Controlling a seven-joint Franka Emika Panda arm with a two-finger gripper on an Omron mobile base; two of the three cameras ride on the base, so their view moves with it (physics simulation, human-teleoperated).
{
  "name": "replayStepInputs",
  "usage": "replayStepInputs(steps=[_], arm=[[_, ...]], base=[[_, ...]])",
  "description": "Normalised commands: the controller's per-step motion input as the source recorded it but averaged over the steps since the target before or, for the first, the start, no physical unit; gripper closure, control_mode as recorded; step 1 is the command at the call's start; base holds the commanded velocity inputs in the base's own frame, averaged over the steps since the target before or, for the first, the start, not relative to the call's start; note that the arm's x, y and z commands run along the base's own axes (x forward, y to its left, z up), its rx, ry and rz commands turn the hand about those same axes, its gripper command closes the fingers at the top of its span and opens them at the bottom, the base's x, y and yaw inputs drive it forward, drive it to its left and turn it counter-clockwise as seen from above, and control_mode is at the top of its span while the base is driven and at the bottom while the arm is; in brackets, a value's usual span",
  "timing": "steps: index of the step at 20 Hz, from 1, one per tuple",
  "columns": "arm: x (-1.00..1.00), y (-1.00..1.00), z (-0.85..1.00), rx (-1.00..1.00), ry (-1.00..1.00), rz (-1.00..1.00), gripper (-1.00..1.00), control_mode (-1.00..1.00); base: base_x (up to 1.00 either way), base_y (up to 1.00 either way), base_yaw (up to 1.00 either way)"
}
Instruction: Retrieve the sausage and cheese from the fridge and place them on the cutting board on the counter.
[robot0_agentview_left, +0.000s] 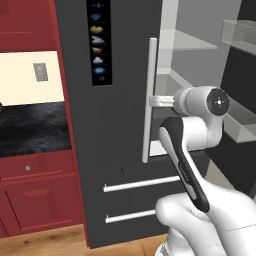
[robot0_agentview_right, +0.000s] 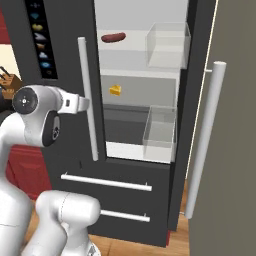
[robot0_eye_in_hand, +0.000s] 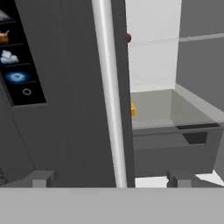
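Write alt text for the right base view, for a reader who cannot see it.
The fridge stands with its right door swung open, showing the dark red sausage on an upper shelf and the yellow cheese wedge on the shelf below. The white arm reaches in from the left toward the closed door's long white handle.

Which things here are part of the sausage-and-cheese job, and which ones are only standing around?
Part of the job:
- sausage, on the upper fridge shelf
- cheese, on the shelf below
- fridge, right door open
- counter
- gripper, open, at the handle

Standing around:
- clear door bins
- icon panel
- red cabinets
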Motion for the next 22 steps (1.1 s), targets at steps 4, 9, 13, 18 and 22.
replayStepInputs(steps=[4, 9, 13, 18, 22], arm=[[0.31, 0.11, 0.14, 0.00, 0.03, 0.00, -1.00, -1.00], [0.56, 0.02, 0.01, 0.00, 0.01, 0.00, -1.00, -1.00], [0.68, 0.08, 0.00, 0.00, 0.00, 0.00, -1.00, -1.00], [0.69, 0.03, -0.03, 0.00, 0.00, 0.00, -1.00, -1.00], [0.67, 0.08, -0.22, 0.00, 0.00, 0.00, -1.00, -1.00]], base=[[0.00, 0.00, 0.00], [0.00, 0.00, 0.00], [0.00, 0.00, 0.00], [0.00, 0.00, 0.00], [0.00, 0.00, 0.00]])
